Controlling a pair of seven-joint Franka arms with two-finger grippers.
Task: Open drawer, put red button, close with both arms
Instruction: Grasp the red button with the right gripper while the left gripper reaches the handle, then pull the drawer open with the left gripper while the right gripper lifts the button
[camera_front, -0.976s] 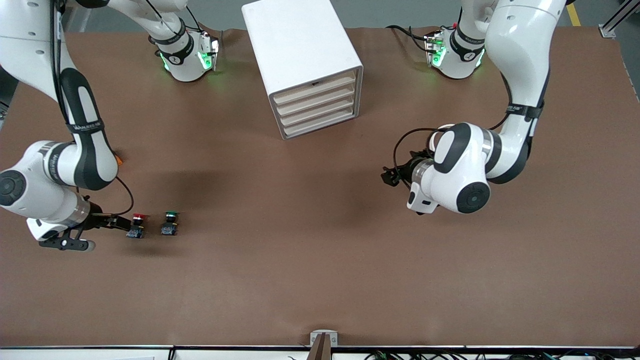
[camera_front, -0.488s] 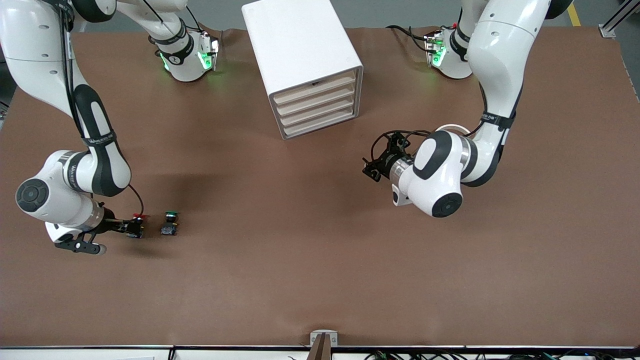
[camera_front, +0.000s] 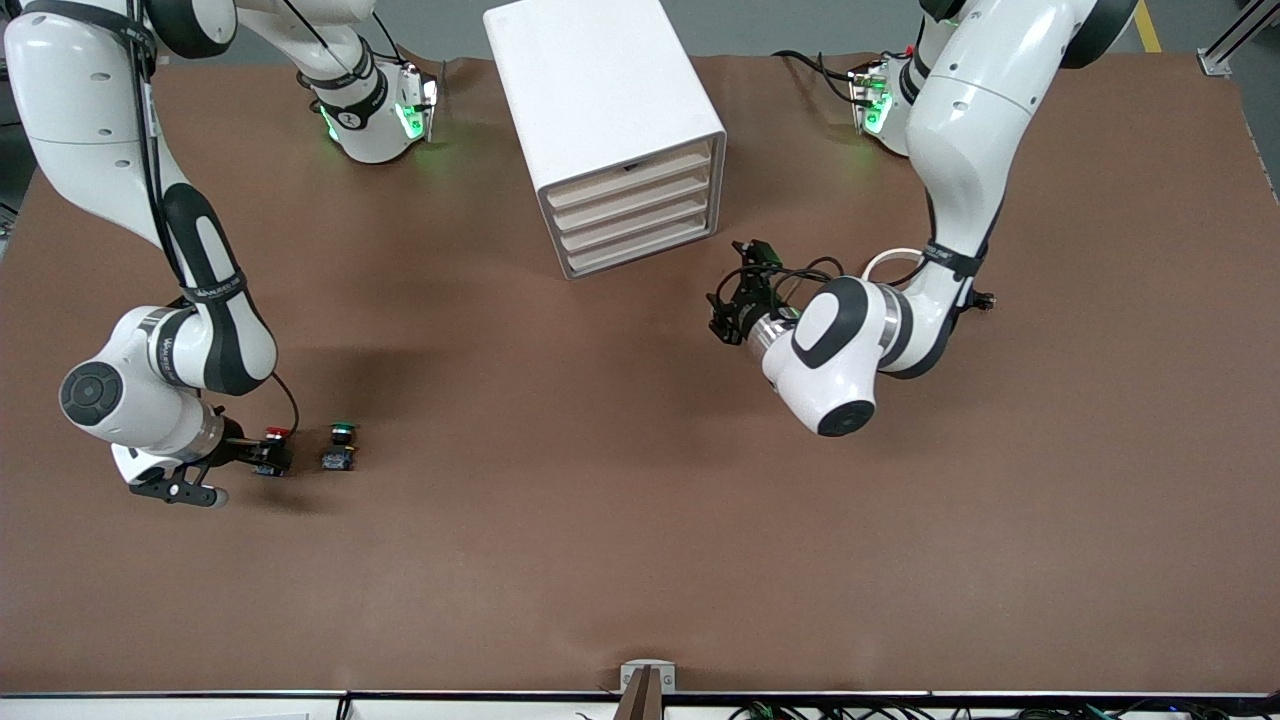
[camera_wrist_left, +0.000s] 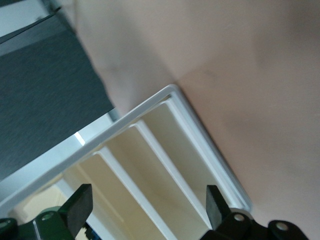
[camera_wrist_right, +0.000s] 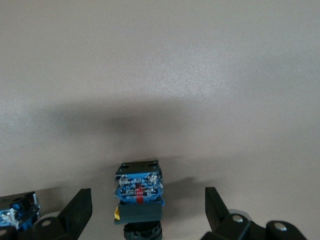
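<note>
The red button (camera_front: 275, 436) stands on the brown table toward the right arm's end; in the right wrist view its dark and bluish body (camera_wrist_right: 139, 192) sits between my right gripper's fingers. My right gripper (camera_front: 262, 458) (camera_wrist_right: 145, 210) is open, low at the table, one finger on each side of the button with gaps showing. The white drawer cabinet (camera_front: 605, 95) stands mid-table near the bases, its cream drawers (camera_front: 632, 205) (camera_wrist_left: 165, 170) all shut. My left gripper (camera_front: 720, 312) (camera_wrist_left: 147, 205) is open and empty, just in front of the drawers at the cabinet's corner.
A like button with a green cap (camera_front: 341, 446) stands beside the red one, toward the table's middle; its bluish body shows at the edge of the right wrist view (camera_wrist_right: 17, 212). A metal bracket (camera_front: 647, 680) sits at the table's near edge.
My right gripper has come down so its fingers now flank the red button. My left arm has swung toward the cabinet, bringing its gripper close to the drawer fronts.
</note>
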